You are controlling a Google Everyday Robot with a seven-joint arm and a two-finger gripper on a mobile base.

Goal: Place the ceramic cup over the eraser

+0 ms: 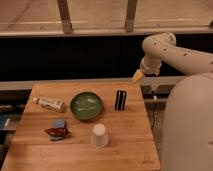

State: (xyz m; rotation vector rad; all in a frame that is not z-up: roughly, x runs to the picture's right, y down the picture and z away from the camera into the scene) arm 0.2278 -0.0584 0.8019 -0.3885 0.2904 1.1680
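The ceramic cup point(100, 135) is small, white and tapered. It stands upside down on the wooden table point(130, 145), near the front middle. The eraser point(120, 100) is a small black block with thin white stripes. It stands upright behind the cup and to its right, beside the green bowl. My gripper point(137, 76) hangs from the white arm above the table's back right corner, well above and behind the eraser. It holds nothing that I can see.
A green round bowl point(86, 105) sits mid-table, left of the eraser. A white tube point(50, 104) lies at the back left. A small blue-grey piece point(59, 123) and a red object point(57, 132) lie at the left front. The robot's white body point(187, 125) fills the right.
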